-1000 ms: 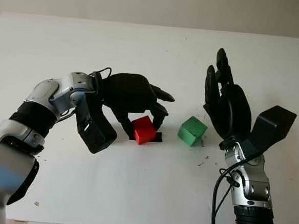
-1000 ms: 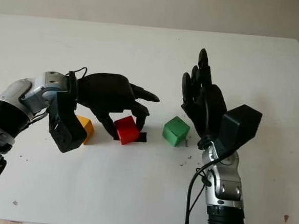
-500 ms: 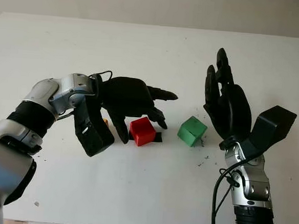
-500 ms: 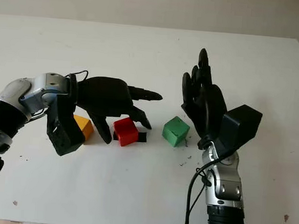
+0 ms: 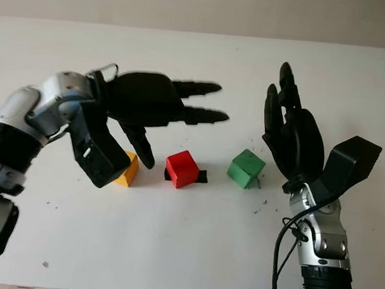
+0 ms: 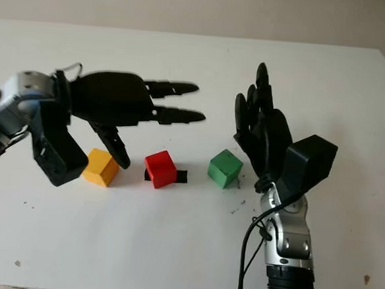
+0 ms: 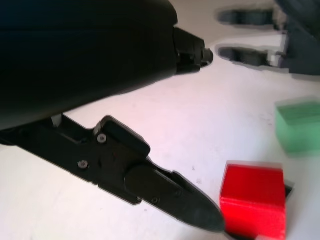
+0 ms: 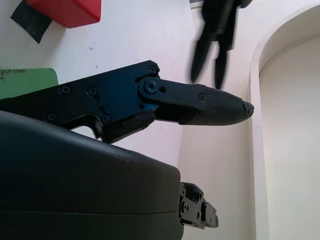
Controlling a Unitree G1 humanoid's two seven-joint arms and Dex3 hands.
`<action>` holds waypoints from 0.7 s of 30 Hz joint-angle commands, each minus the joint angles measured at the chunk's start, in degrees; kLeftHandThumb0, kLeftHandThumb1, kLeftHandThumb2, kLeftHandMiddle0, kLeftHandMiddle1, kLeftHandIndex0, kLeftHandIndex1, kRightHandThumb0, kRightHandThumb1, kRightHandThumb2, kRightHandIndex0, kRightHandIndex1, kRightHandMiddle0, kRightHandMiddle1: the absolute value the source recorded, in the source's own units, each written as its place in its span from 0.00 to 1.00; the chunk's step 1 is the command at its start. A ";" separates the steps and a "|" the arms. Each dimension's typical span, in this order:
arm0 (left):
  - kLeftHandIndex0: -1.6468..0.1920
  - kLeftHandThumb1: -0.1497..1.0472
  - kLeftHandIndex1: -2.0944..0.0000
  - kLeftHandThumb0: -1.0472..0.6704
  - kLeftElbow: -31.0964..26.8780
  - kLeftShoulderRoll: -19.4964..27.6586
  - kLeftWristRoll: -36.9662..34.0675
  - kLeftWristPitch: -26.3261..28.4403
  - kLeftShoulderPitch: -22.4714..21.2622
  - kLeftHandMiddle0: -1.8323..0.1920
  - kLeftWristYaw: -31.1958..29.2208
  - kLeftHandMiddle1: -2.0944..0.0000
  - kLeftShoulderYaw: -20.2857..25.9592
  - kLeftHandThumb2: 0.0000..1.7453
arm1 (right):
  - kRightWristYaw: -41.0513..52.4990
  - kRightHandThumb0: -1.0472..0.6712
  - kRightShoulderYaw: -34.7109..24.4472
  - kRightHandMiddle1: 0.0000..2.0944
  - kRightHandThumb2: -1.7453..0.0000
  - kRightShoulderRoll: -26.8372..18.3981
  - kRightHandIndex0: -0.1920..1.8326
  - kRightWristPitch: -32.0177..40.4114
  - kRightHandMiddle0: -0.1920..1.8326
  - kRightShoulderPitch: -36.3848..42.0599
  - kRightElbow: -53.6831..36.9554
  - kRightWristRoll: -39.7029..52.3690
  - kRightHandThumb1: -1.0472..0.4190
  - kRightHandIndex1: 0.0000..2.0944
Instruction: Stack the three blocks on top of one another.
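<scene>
On a white surface [image 5: 192, 250] sit three small blocks in a loose row, none stacked and none touching. The orange block [image 6: 100, 167] is farthest toward the robot's left side, partly hidden behind the left arm in the left eye view. The red block [image 5: 181, 168] sits in the middle, resting on a small strip of black tape [image 5: 201, 177]. The green block [image 5: 247, 168] is toward the robot's right side, turned a little so a corner faces forward.

The left hand [image 5: 149, 105] hovers above the surface, over the gap between the orange and red blocks. Its fingers [image 5: 204, 115] are stretched out straight and open, pointing toward the right hand, with the thumb angled down toward the surface between the two blocks. It holds nothing and touches no block.

The right hand [image 5: 292, 135] stands upright just beside the green block, on the side away from the red one, palm turned toward the blocks. Its fingers [image 5: 285, 81] point upward, open, gripping nothing.

A few dark specks [image 5: 262, 205] dot the surface near the green block.
</scene>
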 commanded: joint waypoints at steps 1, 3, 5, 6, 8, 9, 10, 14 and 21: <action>0.88 0.82 0.97 0.14 -2.66 1.90 -3.10 3.77 1.35 1.00 -1.66 0.98 3.38 0.03 | -0.26 0.18 0.12 0.00 0.68 0.12 0.00 0.28 0.00 0.52 -1.49 -0.01 0.00 0.00; 0.87 0.86 0.97 0.12 -5.45 3.49 -4.65 7.87 2.63 1.00 -2.57 0.98 5.98 0.04 | -0.24 0.19 0.21 0.00 0.67 0.17 0.00 0.21 0.00 0.65 -1.69 0.14 0.00 0.00; 0.86 0.88 0.97 0.11 -7.40 4.95 -9.68 10.90 6.20 0.99 -3.02 0.97 10.49 0.04 | -0.33 0.19 0.25 0.00 0.68 0.42 0.00 0.27 0.00 0.70 -1.83 0.40 0.00 0.00; 0.85 0.89 0.96 0.10 -8.47 5.48 -11.68 12.27 7.96 0.99 -3.17 0.97 12.33 0.04 | -0.33 0.19 0.28 0.00 0.68 0.48 0.00 0.29 0.00 0.71 -1.89 0.49 0.00 0.00; 0.84 0.90 0.96 0.10 -12.98 6.92 -13.60 17.10 12.41 0.99 -2.82 0.97 16.24 0.04 | -0.24 0.19 0.35 0.00 0.67 0.39 0.00 0.38 0.00 0.64 -1.93 0.54 0.00 0.00; 0.83 0.90 0.96 0.11 -15.62 7.74 -13.46 19.57 14.48 0.99 -2.60 0.97 17.75 0.04 | -0.30 0.19 0.37 0.00 0.67 0.34 0.00 0.48 0.00 0.65 -2.04 0.49 0.00 0.00; 0.83 0.91 0.96 0.12 -19.17 8.85 -12.98 23.31 17.03 0.99 -2.84 0.97 19.44 0.04 | -0.41 0.19 0.32 0.00 0.67 0.29 0.00 0.79 0.00 0.65 -2.16 0.52 0.00 0.00; 0.80 0.90 0.95 0.14 -26.65 11.69 -12.90 29.35 24.29 0.98 -3.73 0.97 23.57 0.03 | -0.23 0.18 0.06 0.00 0.68 0.11 0.00 1.33 0.00 0.68 -2.54 0.97 0.00 0.00; 0.79 0.92 0.96 0.13 -30.42 12.86 -11.67 29.39 33.00 0.99 -2.96 0.98 25.79 0.03 | 0.07 0.19 0.04 0.00 0.68 -0.20 0.00 1.80 0.00 0.66 -2.94 0.89 0.00 0.00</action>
